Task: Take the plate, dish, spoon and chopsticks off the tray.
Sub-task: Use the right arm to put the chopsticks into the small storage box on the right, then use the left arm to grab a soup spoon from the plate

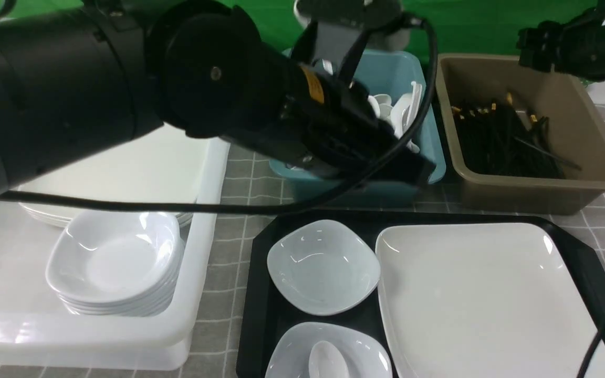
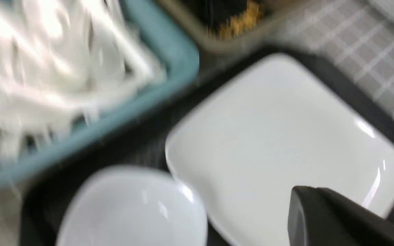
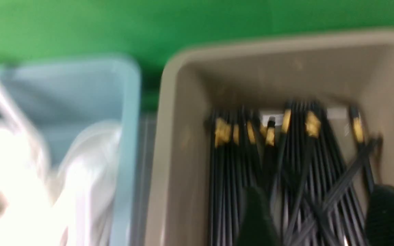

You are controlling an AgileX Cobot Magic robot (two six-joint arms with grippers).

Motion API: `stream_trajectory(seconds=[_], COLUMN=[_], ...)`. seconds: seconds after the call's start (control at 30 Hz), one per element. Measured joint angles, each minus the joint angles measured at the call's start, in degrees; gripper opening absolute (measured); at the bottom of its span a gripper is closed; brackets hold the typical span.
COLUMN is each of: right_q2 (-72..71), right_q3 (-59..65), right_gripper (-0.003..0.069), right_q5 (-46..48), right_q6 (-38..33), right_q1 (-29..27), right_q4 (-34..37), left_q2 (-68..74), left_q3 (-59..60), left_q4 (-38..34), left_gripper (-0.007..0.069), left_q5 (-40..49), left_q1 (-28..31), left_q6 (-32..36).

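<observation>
In the front view, the black tray [image 1: 252,310] is seen at lower center to lower right. On it, the large white plate [image 1: 491,299] is placed at lower right, beside 2 small dishes [image 1: 323,268]; in the nearer dish, a white spoon [image 1: 327,361] is held. Black chopsticks [image 1: 502,136] are gathered in the brown tub [image 1: 544,194] at upper right, below the right gripper [image 3: 320,208], whose jaws are parted. The left gripper [image 1: 423,168] is closed.
</observation>
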Motion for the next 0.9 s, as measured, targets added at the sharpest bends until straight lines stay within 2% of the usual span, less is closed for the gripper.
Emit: stream_trajectory(seconds=[0.07,0.13,0.17,0.2,0.27,0.4,0.5,0.63,0.77,0.8,0.83,0.9], right_q2=[-2.7,-7.9,-8.4,-12.8,-16.5,-25.4,-32.4,-39.5,-43.5,-43.6,-44.0,-44.2], right_q3=[-0.6,-1.1,-1.1,-1.2,-0.9,4.4,12.5,22.8,28.0,28.0,28.2,28.2], right_gripper=[0.0351,0.0206,0.0175,0.0087,0.0050,0.0029,0.0028,0.0027,0.0027,0.0027,0.0027,0.0029], right_q5=[6.4,16.1,17.0,23.7,28.4,33.2,32.0,28.0,24.2,24.1,23.4,23.0], right_q6=[-2.1,-5.5,-5.7,-7.2,-8.3,-9.7,-9.8,-9.8,-9.8,-9.8,-9.8,-9.8], right_q1=[0.0,0.0,0.0,0.0,0.0,0.0,0.0,0.0,0.0,0.0,0.0,0.0], right_q4=[0.0,0.2,0.2,0.4,0.4,0.4,0.4,1.4,2.3,2.3,2.6,2.7], left_q2=[0.0,0.3,0.3,1.0,1.7,5.0,8.4,13.8,18.2,18.3,19.5,20.2], left_q3=[0.0,0.0,0.0,0.0,0.0,0.0,-0.1,-0.1,-0.1,-0.1,-0.1,-0.1], left_q4=[-1.0,-2.6,-2.8,-3.7,-3.8,-3.7,-3.0,-1.3,0.3,0.4,1.5,2.2], left_gripper=[0.0002,0.0002,0.0002,0.0003,0.0003,0.0037,0.0113,0.0274,0.0457,0.0463,0.0514,0.0534], left_q5=[5.2,13.5,14.2,19.2,21.5,23.7,25.7,27.4,27.6,27.6,27.4,26.9], left_q1=[0.1,0.1,0.0,-0.4,-1.0,-4.3,-7.8,-11.1,-11.5,-11.5,-11.5,-11.5], left_q6=[-0.9,-1.5,-1.6,-2.0,-2.1,-3.2,-5.3,-10.6,-17.2,-17.4,-18.8,-19.7])
